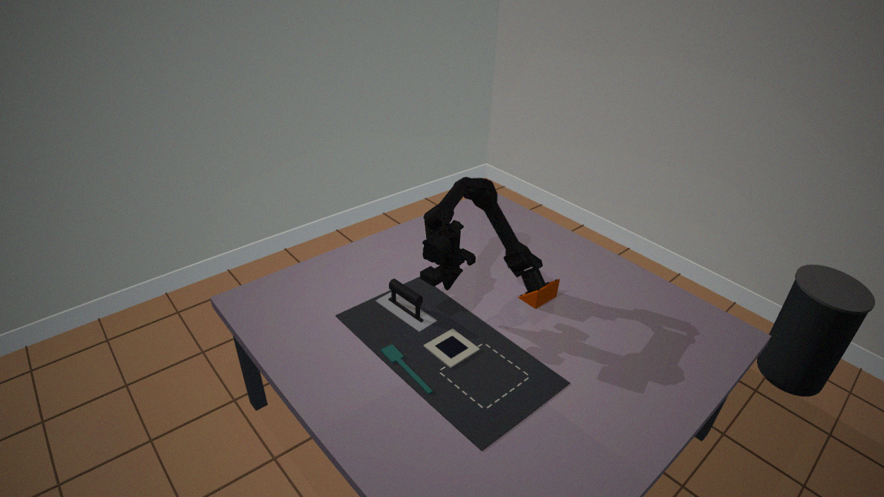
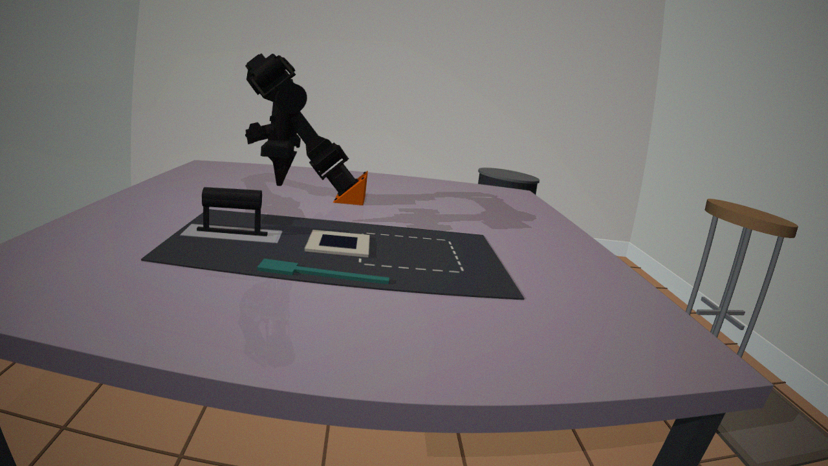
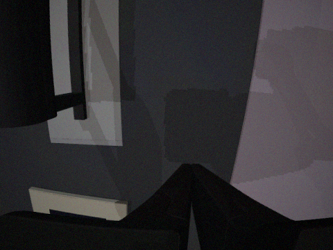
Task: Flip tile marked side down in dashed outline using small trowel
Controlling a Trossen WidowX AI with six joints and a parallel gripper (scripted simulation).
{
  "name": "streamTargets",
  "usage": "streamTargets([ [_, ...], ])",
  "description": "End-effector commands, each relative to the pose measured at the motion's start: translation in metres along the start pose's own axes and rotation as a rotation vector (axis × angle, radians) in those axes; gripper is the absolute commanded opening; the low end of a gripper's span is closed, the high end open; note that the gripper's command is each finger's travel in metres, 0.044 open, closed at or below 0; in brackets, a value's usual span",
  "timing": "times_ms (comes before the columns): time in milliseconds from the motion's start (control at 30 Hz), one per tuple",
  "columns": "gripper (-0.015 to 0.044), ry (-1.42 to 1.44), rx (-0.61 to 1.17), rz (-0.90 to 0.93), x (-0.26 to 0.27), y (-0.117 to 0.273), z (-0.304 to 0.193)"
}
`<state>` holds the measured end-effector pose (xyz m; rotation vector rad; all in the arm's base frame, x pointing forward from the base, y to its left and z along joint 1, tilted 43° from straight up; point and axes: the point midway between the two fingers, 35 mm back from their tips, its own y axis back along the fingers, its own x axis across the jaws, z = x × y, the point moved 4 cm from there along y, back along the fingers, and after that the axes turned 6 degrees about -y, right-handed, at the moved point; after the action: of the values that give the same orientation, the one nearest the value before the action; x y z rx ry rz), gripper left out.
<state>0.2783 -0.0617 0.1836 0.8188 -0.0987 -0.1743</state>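
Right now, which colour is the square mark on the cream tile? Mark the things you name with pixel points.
The square mark (image 1: 452, 347) (image 2: 338, 241) (image 3: 62, 214) is dark navy, nearly black, clearest in the top view.
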Motion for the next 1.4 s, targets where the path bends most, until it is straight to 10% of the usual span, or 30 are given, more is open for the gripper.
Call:
streamTargets([
  [0, 0.0026, 0.0, 0.0, 0.0, 0.0, 0.0, 0.0],
  [100, 0.01, 0.0, 0.0, 0.0, 0.0, 0.0, 0.0],
  [800, 0.01, 0.0, 0.0, 0.0, 0.0, 0.0, 0.0],
  [933, 0.0, 0.0, 0.0, 0.0, 0.0, 0.0, 0.0],
  [1367, 0.0, 0.0, 0.0, 0.0, 0.0, 0.0, 0.0],
])
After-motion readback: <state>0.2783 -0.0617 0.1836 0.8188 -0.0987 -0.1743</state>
